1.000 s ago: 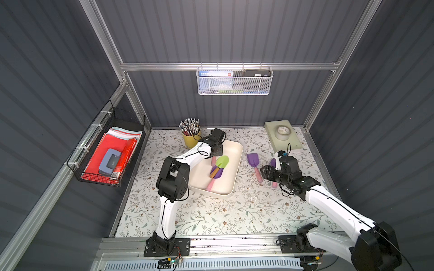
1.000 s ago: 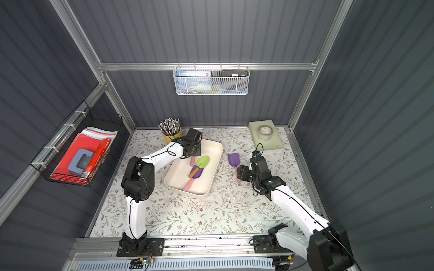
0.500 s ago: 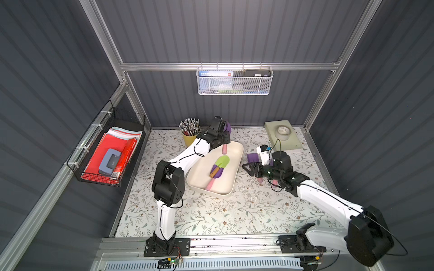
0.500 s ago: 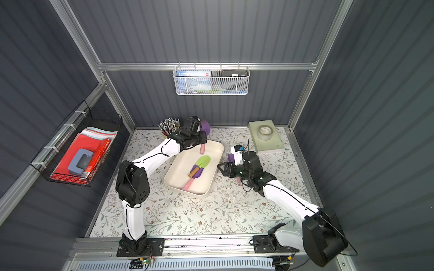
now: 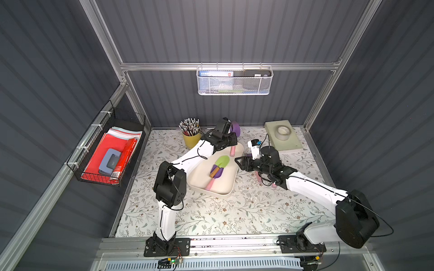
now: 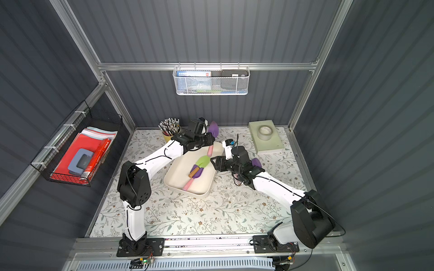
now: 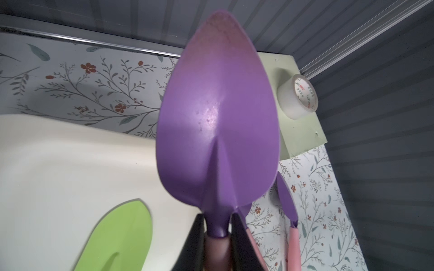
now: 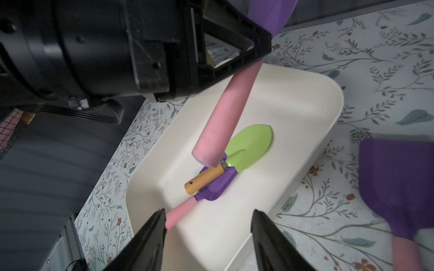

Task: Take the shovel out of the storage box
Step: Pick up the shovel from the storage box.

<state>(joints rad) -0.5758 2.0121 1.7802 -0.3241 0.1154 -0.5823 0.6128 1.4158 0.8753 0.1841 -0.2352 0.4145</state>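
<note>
Left wrist view: the left gripper (image 7: pixel 217 224) is seen clamped on the neck of a purple shovel (image 7: pixel 218 117), blade up. The shovel is held in the air, its pink handle hanging over the far end of the storage box (image 7: pixel 70 169). The right gripper (image 8: pixel 208 212) is held with jaws apart and empty, just beside the box's right rim. Inside the box, a green shovel (image 8: pixel 251 145) is left lying across a square purple shovel (image 8: pixel 213 187). 2 other shovels (image 7: pixel 285 199) are already laid on the table (image 5: pixel 211 218) near the right arm.

The lift is judged done. The carry clear of the rim and the set-down are left, and 2 tools remain inside.

Compared with 1 second ago, the left gripper, then low in the box, is raised with the shovel. The right gripper is swung from the table shovels toward the box.
</note>
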